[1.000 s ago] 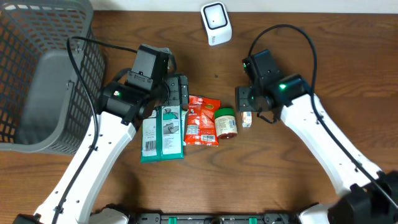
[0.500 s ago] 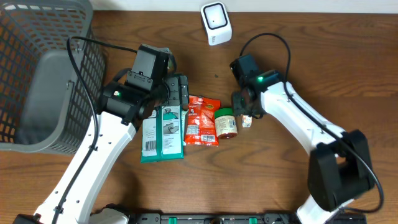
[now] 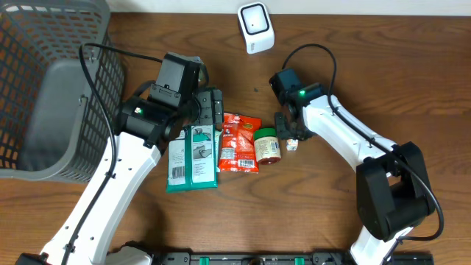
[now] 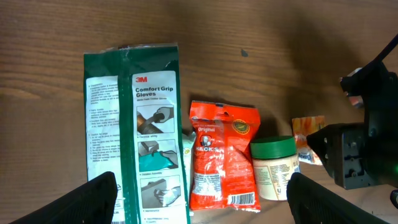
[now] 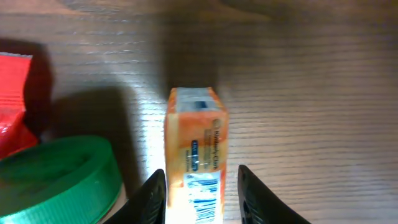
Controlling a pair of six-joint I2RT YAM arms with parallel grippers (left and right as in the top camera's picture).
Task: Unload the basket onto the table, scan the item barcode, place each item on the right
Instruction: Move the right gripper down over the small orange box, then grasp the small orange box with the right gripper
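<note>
A small orange box (image 5: 194, 143) stands on the table with a barcode on its near face. It lies just right of the green-lidded jar (image 3: 266, 145) in the overhead view, the orange box (image 3: 292, 143) half hidden under my right gripper (image 3: 289, 132). My right gripper (image 5: 202, 205) straddles the box: the left finger touches it and a thin strip of wood shows beside the right finger. The white scanner (image 3: 255, 27) stands at the far edge. My left gripper (image 4: 202, 202) hovers wide open above the packets, holding nothing.
A green glove pack (image 3: 193, 156), a red snack bag (image 3: 239, 143) and the jar (image 5: 56, 174) lie in a row at the table's middle. A grey mesh basket (image 3: 51, 88) fills the far left. The left arm crosses the front left.
My right gripper has moved left and down over the orange box, and its jaws have narrowed around it. The left arm has not moved.
</note>
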